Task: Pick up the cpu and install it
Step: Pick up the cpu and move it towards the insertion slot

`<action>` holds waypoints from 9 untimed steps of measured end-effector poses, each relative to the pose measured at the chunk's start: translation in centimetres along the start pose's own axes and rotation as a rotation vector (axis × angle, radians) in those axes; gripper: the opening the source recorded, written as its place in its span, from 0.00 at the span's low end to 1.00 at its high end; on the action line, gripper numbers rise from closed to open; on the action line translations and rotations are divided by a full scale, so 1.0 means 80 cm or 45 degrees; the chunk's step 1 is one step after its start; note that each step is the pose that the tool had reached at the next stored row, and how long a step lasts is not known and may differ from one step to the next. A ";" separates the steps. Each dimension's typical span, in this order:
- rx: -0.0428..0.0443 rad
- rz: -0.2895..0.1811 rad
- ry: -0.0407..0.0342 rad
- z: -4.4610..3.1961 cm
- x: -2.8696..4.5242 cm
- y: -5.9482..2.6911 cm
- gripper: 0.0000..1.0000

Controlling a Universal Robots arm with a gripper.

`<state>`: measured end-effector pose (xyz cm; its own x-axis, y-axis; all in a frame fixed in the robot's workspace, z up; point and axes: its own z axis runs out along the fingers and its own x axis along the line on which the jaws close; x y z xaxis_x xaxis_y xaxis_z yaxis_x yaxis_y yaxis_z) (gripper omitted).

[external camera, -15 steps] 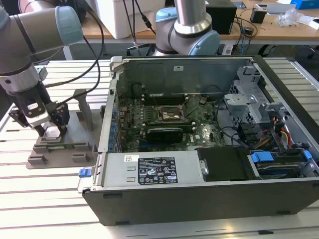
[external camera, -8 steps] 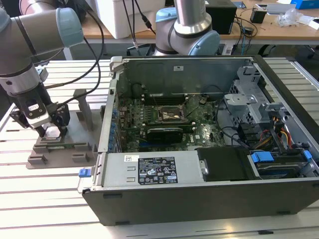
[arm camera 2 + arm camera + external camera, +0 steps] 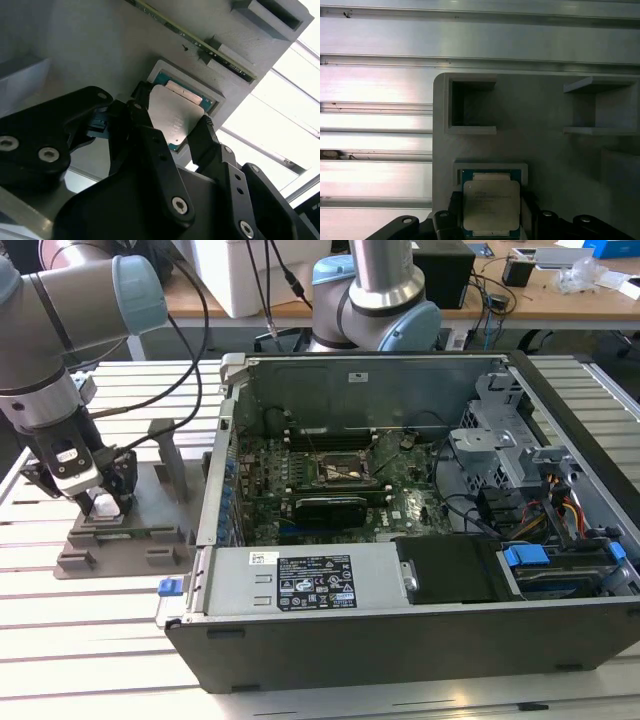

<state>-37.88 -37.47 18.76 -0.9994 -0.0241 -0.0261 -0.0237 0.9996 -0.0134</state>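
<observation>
- The pick-up step is in hand. The gripper (image 3: 175, 125) is down over the cpu (image 3: 175, 112), and its fingers (image 3: 147, 135) sit against two opposite edges of the chip. I judge them clamped on it rather than slack.
- In both wrist views the cpu (image 3: 491, 205) lies flat, silvery top up, and looks seated in its shallow square recess, not yet raised.
- The recess belongs to the grey tray (image 3: 545, 150). In my judgement, getting the chip out cleanly calls for a straight, level pull, since the recess rim hugs all four sides.
- A slim green board (image 3: 195, 42) stands on edge in a tray slot just beside the recess, near enough to matter if the wrist swings.
- In the exterior view the gripper (image 3: 100, 502) and the tray (image 3: 120, 550) sit on the slatted table (image 3: 80, 640), at 9 o'clock from the open computer case (image 3: 300, 660).
- Upright posts (image 3: 170, 455) rise from the tray at 2 o'clock of the gripper.
- The case side wall (image 3: 225, 460) stands between the tray and the socket (image 3: 345, 468), which lies at 3 o'clock from the gripper on the motherboard (image 3: 400, 505).
- Loose cables (image 3: 480, 510) crowd the case at 3 o'clock of the socket.
- A second arm (image 3: 375, 290) stands behind the case at 12 o'clock.
</observation>
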 end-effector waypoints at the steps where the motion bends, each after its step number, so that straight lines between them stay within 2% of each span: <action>1: 0.000 0.000 0.0001 0.0000 0.0000 0.000 0.55; 6: 0.000 0.000 -0.0001 0.0000 0.0000 0.000 0.55; 9: 0.000 0.000 -0.0002 -0.0113 -0.0004 0.000 0.55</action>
<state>-37.88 -37.42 19.66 -0.9994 -0.0243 -0.0263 -0.0239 0.9996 -0.0136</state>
